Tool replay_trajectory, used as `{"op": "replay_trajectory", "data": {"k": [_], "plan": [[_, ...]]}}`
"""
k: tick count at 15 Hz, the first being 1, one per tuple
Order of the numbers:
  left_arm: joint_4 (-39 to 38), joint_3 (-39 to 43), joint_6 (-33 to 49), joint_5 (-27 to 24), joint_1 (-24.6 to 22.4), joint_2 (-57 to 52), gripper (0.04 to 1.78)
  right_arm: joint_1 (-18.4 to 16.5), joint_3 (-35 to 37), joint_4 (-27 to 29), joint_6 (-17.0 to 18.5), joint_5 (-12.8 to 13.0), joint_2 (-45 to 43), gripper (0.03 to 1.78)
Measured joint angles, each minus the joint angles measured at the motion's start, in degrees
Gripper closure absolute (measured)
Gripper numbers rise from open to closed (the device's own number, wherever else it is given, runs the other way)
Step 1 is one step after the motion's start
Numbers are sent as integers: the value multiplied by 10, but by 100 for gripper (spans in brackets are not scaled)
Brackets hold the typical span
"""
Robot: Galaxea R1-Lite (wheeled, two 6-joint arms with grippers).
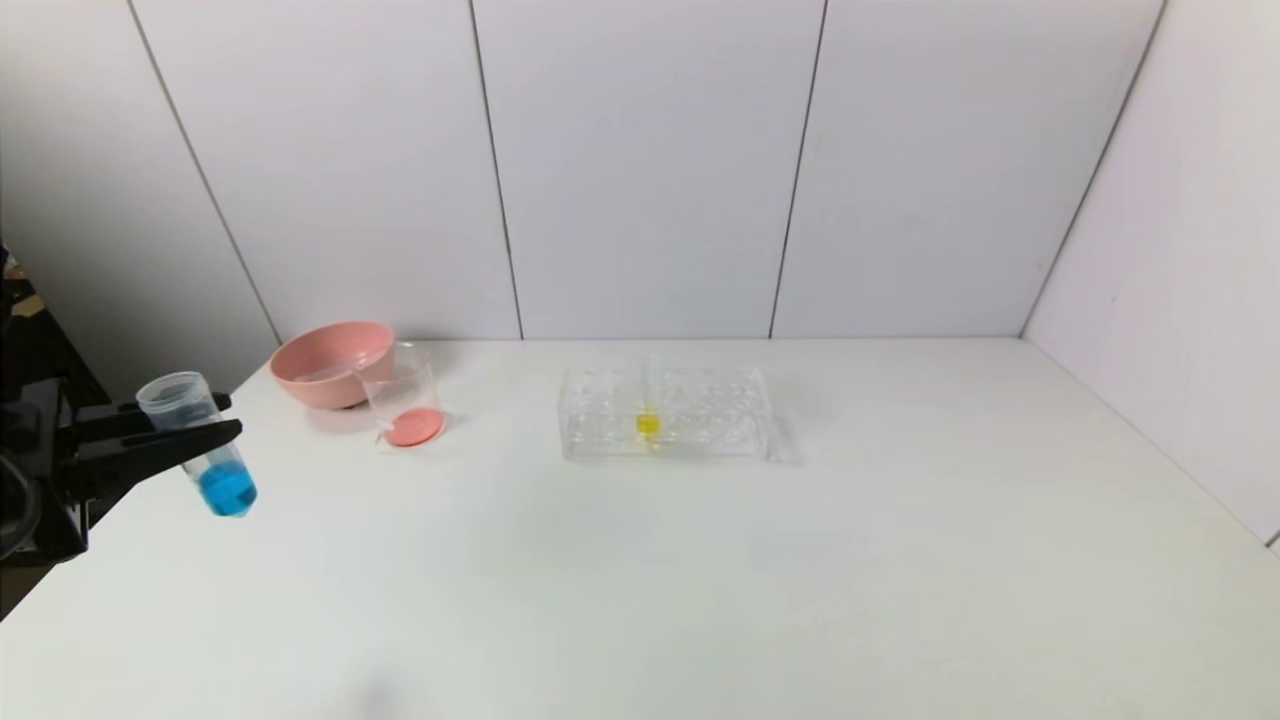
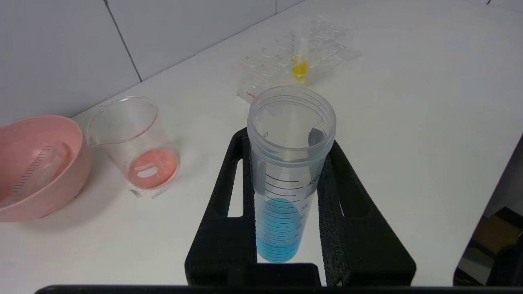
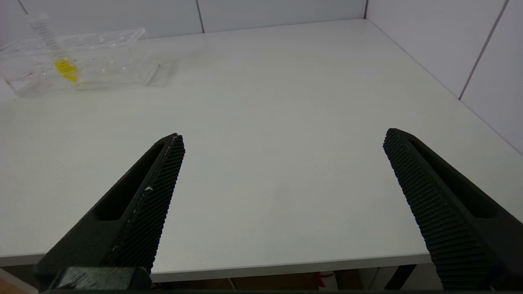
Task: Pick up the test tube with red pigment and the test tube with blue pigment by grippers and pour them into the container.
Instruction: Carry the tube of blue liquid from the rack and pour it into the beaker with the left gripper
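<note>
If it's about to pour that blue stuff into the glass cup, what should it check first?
1. Left gripper clamped on the test tube with blue pigment: ok.
2. Tube roughly upright, blue pigment inside: ok.
3. Container upright, mouth open: ok; red pigment already at its bottom.
4. Tube over the container: not ok, off to its side.
5. Pink bowl touching the container: cannot tell.
6. Right gripper open, away: ok.

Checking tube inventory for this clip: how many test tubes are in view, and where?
3. The test tube with blue pigment is clamped in the left gripper; a yellow-pigment tube stands in the clear rack; an emptied-looking tube lies in the pink bowl.
</note>
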State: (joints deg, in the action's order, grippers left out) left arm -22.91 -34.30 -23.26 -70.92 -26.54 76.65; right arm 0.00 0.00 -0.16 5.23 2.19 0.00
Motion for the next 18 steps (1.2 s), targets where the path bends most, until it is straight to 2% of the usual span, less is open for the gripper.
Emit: {"op": "replay_trajectory", "data": {"k": [4, 7, 12, 16, 18], "plan": [[-1, -33, -9, 0, -26, 47, 138, 0, 0, 0, 0, 0, 0, 4], [13, -99, -9, 8, -28, 110, 138, 0, 0, 0, 0, 0, 0, 4], [103, -293, -9, 28, -9, 243, 138, 0, 0, 0, 0, 0, 0, 4], [196, -451, -22, 86, 42, 339, 138, 0, 0, 0, 0, 0, 0, 4], [269, -532, -50, 108, 59, 376, 138, 0, 0, 0, 0, 0, 0, 4]]}}
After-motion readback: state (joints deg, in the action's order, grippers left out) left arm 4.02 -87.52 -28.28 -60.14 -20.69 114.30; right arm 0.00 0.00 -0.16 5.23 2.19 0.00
